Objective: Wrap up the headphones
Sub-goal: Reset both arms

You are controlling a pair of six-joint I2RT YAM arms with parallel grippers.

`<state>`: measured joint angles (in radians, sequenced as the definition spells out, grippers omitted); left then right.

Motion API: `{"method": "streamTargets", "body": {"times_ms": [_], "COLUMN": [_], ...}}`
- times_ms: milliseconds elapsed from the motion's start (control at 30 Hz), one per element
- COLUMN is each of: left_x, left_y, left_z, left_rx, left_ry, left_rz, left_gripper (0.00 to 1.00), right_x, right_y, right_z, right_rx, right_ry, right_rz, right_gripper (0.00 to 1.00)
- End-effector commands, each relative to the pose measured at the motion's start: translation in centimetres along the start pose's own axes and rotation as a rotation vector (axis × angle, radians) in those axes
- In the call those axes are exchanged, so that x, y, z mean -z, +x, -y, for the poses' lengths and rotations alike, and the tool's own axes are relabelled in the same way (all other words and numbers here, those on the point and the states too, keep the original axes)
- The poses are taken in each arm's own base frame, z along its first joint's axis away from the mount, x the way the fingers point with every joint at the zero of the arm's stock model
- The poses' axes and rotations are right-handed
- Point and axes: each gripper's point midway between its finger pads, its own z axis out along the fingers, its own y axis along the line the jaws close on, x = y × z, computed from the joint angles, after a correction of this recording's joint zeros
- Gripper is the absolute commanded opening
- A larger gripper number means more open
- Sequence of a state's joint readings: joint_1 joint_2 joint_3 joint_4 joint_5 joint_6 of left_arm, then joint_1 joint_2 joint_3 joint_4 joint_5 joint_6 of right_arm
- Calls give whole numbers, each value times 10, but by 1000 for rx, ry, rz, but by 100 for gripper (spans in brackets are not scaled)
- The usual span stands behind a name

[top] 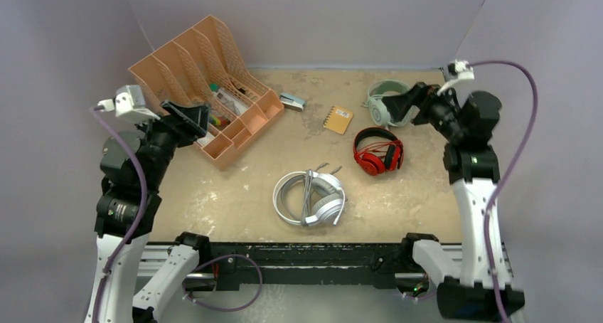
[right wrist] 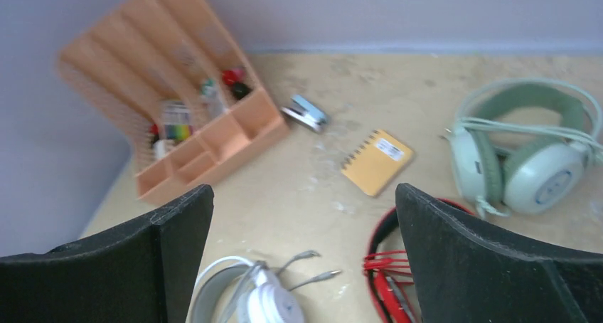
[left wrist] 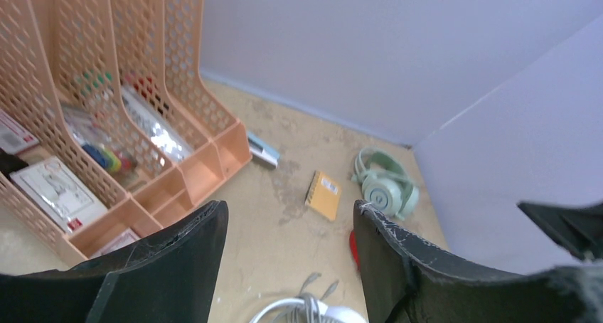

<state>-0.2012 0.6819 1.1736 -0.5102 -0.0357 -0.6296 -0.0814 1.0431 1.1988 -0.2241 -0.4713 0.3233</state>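
Observation:
Three headphones lie on the table. The white headphones (top: 311, 197) rest at front centre with the grey cord wound round them and two plugs sticking out. The red and black headphones (top: 378, 152), cord wound across the band, sit to their right. The mint-green headphones (top: 387, 102) lie at the back right. My right gripper (top: 409, 104) hovers open high above the table, holding nothing. My left gripper (top: 195, 120) hangs open and empty near the organizer. The right wrist view shows the white (right wrist: 263, 298), red (right wrist: 387, 273) and mint-green headphones (right wrist: 519, 152) below the right gripper (right wrist: 304, 191).
A peach desk organizer (top: 206, 81) with pens and cards stands at the back left. A stapler (top: 291, 101) and a small yellow spiral notebook (top: 338, 119) lie behind the headphones. Lilac walls close the back and both sides.

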Motion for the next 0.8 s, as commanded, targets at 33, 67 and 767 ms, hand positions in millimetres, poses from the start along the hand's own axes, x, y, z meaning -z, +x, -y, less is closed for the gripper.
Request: {"method": "streamTargets", "body": {"times_ms": [33,67,767], "left_x": [35,41,66], "left_y": [-79,-86,-108], "left_z": [23,24,26], "left_rx": [-50,-55,-76], "left_ry": [16,12,-5], "left_rz": [249,271,344], "left_gripper": [64,64,65], "right_x": [66,79,171], "right_y": [-9,-11,-42], "right_z": [-65,-68,-62], "right_rx": [60,88,262], "right_ry": [-214,-189,134], "right_rz": [101,118,278], "right_gripper": [99,99,99]}}
